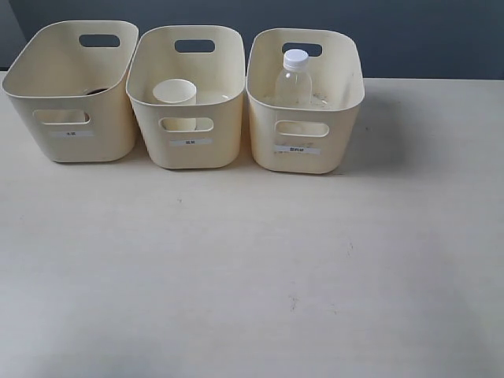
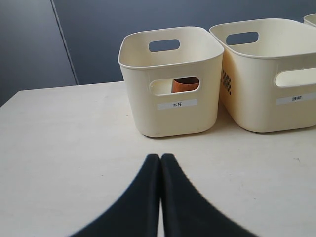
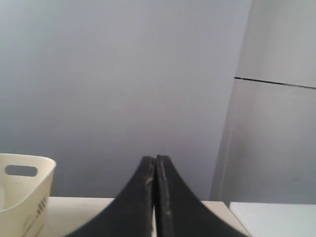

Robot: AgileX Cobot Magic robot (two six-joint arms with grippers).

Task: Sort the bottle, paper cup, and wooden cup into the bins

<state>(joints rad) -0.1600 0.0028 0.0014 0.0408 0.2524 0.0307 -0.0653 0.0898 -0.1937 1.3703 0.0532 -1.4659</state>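
Both pairs of jaws are pressed together and hold nothing. The left gripper hangs over bare table, black fingers touching along their length. Straight ahead of its tips, a little beyond, stands the left bin, one of three bins in a row. Through that bin's front handle cut-out the left wrist view shows the wooden cup, brown and sitting inside. The exterior view gives only a dark sliver of that cup over the near rim of the same bin, so the wrist camera tells more here. Ahead and off to the right of the left jaws is the middle bin, its contents hidden by its wall from this angle.

The exterior view fills that gap: the paper cup stands upright in the middle bin, and the bottle, white cap up, stands in the right bin. Neither arm shows in that view, and the table in front of the bins is bare.

The right gripper also has its fingers closed tip to tip. Beside it, off to its left, only a corner of one bin appears; which bin cannot be told. Beyond the tips is a grey wall and a pale panel.
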